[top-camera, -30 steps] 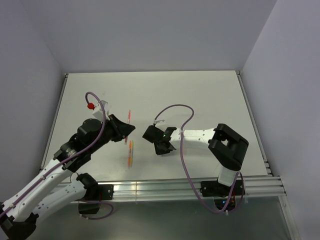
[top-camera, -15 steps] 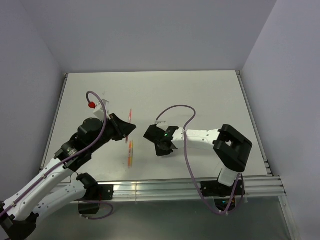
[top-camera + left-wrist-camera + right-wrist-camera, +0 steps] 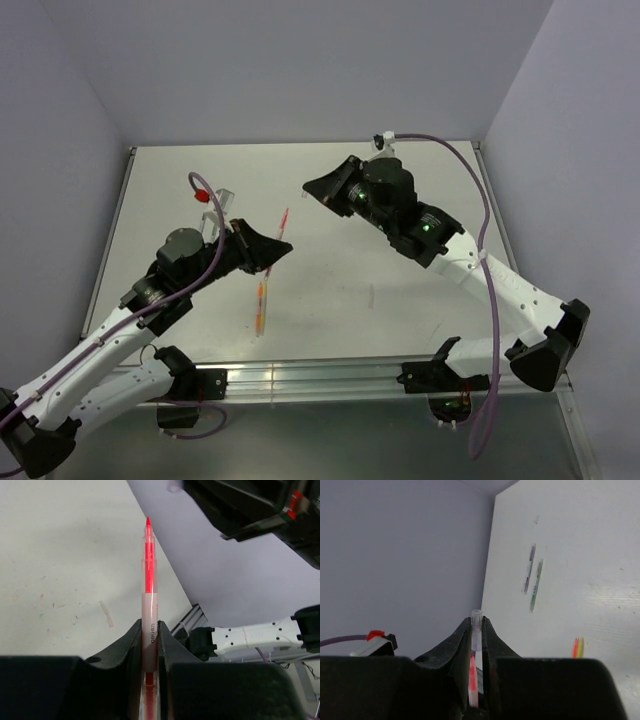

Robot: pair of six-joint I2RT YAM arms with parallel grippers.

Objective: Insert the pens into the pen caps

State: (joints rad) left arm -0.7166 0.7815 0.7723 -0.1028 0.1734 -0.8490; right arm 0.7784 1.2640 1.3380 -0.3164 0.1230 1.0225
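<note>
Left hand [image 3: 149, 630] clamps the red pen [image 3: 148, 565] (tip outward); right hand [image 3: 476, 632] pinches what looks like a clear cap [image 3: 476, 616].

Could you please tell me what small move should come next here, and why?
Probably ease the right gripper and its cap toward the tip of the red pen, lining them up. The left gripper holds the pen tip-out, and a gap separates cap and tip.
</note>
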